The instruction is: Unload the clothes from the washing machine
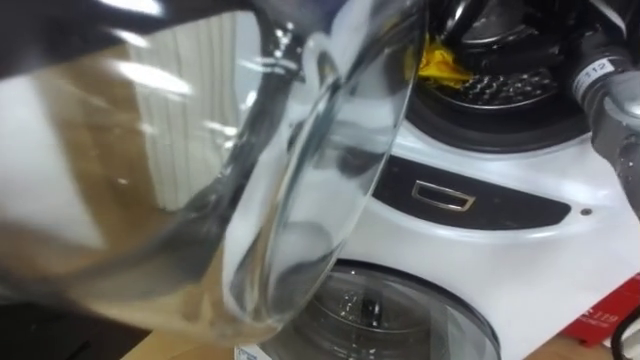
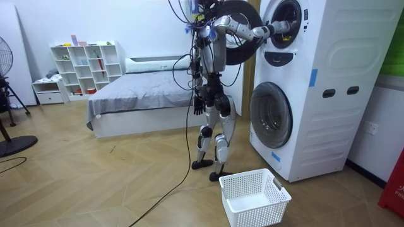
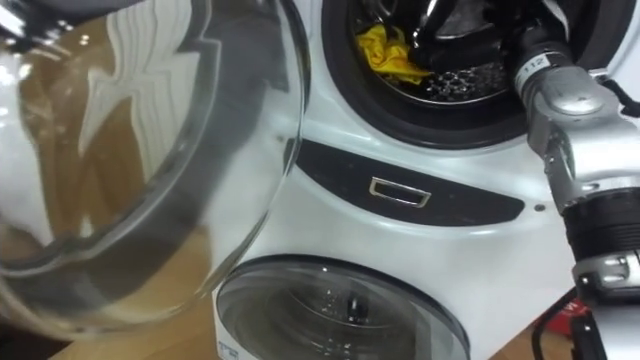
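So, left eye view: glass door (image 1: 300, 170) of the upper washing machine (image 1: 500, 240) standing open, yellow cloth (image 1: 440, 65) lying in the drum. Right eye view: right hand (image 3: 455, 30) inside the drum just beside the cloth, grip impossible to tell. Room view: left hand (image 2: 199, 104) hanging at the side, too small to read; white basket (image 2: 252, 195) on the floor, empty. Looks early: door done; grasp, pull-out and drop all left.

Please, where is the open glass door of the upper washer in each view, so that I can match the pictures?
Left eye view: door, left and middle.
Right eye view: door, left half.
Room view: door, top, left of the washer.
Shared landmark: dark panel under the upper drum.
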### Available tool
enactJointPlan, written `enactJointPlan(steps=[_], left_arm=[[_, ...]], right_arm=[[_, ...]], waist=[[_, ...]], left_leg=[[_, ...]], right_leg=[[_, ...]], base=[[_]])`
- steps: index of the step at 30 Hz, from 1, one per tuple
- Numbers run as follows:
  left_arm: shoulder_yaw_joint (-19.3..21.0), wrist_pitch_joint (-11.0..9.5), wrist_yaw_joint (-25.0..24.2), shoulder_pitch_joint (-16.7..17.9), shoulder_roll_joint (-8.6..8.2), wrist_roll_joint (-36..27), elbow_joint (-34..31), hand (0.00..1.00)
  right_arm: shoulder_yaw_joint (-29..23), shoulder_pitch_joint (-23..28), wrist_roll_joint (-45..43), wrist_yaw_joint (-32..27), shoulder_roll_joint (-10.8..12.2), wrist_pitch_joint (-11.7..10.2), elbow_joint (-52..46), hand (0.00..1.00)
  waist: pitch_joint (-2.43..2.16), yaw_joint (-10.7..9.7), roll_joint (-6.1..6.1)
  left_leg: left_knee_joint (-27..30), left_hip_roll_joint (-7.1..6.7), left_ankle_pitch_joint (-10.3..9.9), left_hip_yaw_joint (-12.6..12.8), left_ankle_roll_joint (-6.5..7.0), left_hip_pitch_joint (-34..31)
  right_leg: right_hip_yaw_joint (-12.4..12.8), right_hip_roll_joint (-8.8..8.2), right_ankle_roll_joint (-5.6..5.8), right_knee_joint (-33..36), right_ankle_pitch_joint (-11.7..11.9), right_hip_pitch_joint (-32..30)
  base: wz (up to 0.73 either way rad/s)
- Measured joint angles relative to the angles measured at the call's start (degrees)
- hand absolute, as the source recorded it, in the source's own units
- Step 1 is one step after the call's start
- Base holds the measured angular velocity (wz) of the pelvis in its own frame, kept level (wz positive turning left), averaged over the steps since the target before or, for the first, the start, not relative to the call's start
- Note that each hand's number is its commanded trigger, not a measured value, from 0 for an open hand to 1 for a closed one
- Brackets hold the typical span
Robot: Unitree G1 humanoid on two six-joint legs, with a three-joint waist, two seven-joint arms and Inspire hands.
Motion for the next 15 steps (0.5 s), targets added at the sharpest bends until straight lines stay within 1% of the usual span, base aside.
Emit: enactJointPlan(steps=[2,4,6,7,8,9,10,11,12,14,15], left_arm=[[0.0,0.01,0.0,-0.39,0.04,-0.08,0.18,0.0],[-0.01,-0.01,0.0,-0.56,0.5,-0.06,0.52,0.0],[-0.01,0.08,0.04,-1.03,1.35,-0.41,1.72,0.0],[-0.01,0.11,0.04,-1.09,1.37,-0.51,2.08,0.0],[-0.11,0.23,0.05,-1.37,1.33,-1.11,2.19,0.0],[-0.21,0.22,0.06,-1.58,1.37,-1.62,2.19,0.0],[-0.38,0.2,0.08,-1.68,1.47,-1.81,2.24,0.0],[-0.77,0.15,0.13,-2.1,1.76,-2.41,2.51,0.0],[-1.22,-0.07,0.14,-2.61,2.03,-2.85,3.0,0.0],[-1.25,-0.31,0.15,-3.0,2.22,-3.29,3.98,0.0],[-1.23,-0.26,0.14,-3.14,2.33,-3.26,4.49,0.0]], right_arm=[[0.02,-0.01,-3.71,1.17,0.0,0.08,0.0,0.0],[0.3,-0.07,-6.34,1.87,-0.1,0.55,-0.01,0.0],[2.89,-0.45,-9.2,3.22,-0.36,1.12,0.01,0.0],[3.42,-0.51,-9.89,3.61,-0.37,1.22,0.03,0.0],[5.16,-0.63,-11.79,4.36,-0.49,1.23,0.1,0.0],[7.28,-1.09,-13.68,5.21,-0.51,1.22,0.83,0.0],[8.16,-1.24,-14.28,5.64,-0.51,1.22,1.3,0.0],[9.23,-1.27,-15.72,6.4,-0.47,1.22,2.07,0.0],[9.42,-1.27,-16.55,7.14,-0.48,1.22,2.44,0.0],[9.46,-1.86,-17.54,7.85,-0.48,1.21,2.58,0.0],[9.48,-2.21,-17.84,8.3,-0.49,1.2,2.61,0.0]], waist=[[0.02,0.05,-0.44],[-0.02,0.24,-1.24],[0.06,0.4,-2.39],[0.06,0.41,-2.46],[0.01,0.47,-2.58],[0.08,0.56,-2.6],[0.1,0.61,-2.69],[0.43,1.3,-2.62],[0.48,1.95,-2.62],[0.56,2.14,-2.61],[0.7,2.29,-2.61]], left_leg=[[-0.03,-0.12,0.01,-0.18,-0.02,0.1],[-0.11,-0.24,0.06,-0.22,-0.11,0.21],[-0.09,-0.27,0.13,-0.4,-0.24,0.2],[-0.07,-0.27,0.13,-0.4,-0.23,0.21],[-0.1,-0.21,0.13,-0.2,-0.23,0.32],[-0.11,-0.17,0.13,-0.26,-0.23,0.47],[-0.14,-0.18,0.13,-0.33,-0.23,0.55],[-0.25,-0.17,0.13,-0.4,-0.23,0.85],[-0.5,-0.12,0.13,-0.36,-0.23,1.18],[-0.57,-0.03,0.13,-0.35,-0.23,1.51],[-0.75,0.0,0.13,-0.28,-0.23,1.92]], right_leg=[[-0.12,-0.23,0.02,0.89,-0.57,-0.16],[-0.23,-0.22,-0.02,1.11,-0.76,-0.17],[-0.34,0.07,-0.09,0.97,-0.77,-0.1],[-0.59,0.29,-0.11,0.9,-0.76,-0.05],[-0.71,0.3,-0.11,0.82,-0.76,0.06],[-0.71,0.29,-0.11,0.82,-0.76,0.16],[-0.73,0.29,-0.11,0.82,-0.76,0.23],[-0.73,0.33,-0.11,0.77,-0.76,0.51],[-0.59,0.4,-0.11,0.73,-0.76,0.7],[-0.65,0.43,-0.11,0.67,-0.76,1.0],[-0.46,0.54,-0.11,0.66,-0.76,1.32]], base=[[0.08],[0.04],[0.0],[0.0],[0.0],[0.0],[0.0],[0.0],[0.0],[0.0],[-0.04]])
